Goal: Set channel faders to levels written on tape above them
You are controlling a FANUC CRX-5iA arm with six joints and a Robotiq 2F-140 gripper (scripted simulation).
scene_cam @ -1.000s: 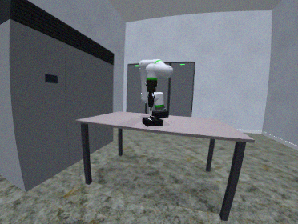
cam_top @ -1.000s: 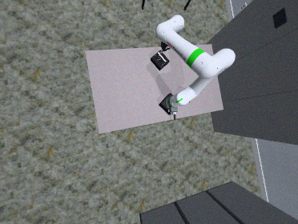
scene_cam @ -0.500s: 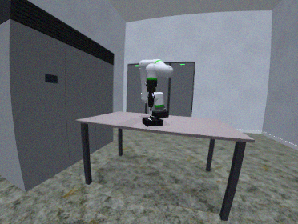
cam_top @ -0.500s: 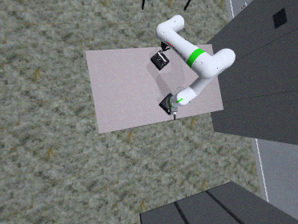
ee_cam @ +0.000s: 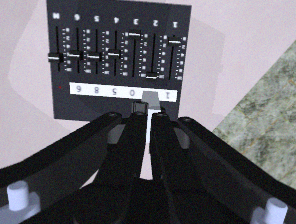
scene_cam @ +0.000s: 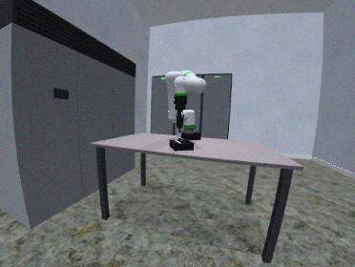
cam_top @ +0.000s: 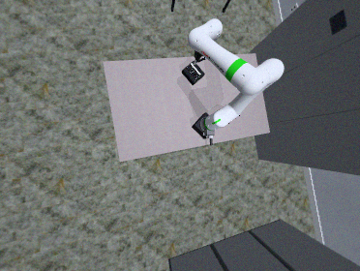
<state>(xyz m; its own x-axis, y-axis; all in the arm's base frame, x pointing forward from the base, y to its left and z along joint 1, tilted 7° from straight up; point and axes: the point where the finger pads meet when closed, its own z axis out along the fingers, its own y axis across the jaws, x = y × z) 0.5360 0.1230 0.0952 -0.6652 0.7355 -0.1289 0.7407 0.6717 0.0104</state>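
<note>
While the white six-joint arm (cam_top: pixel 227 65) bends over the pale pink table top (cam_top: pixel 145 116), things stand so:
Desk: small black slab-shaped lighting desk (ee_cam: pixel 120 60), flat on the table beneath the wrist.
Gripper: black two-finger gripper (ee_cam: pixel 148 111), fingers clenched together on nothing, tips above the white tape strip (ee_cam: pixel 100 90).
Faders: seven caps at differing heights; the black-capped channel 2 fader (ee_cam: pixel 152 75) is lowest in the wrist view.
</note>
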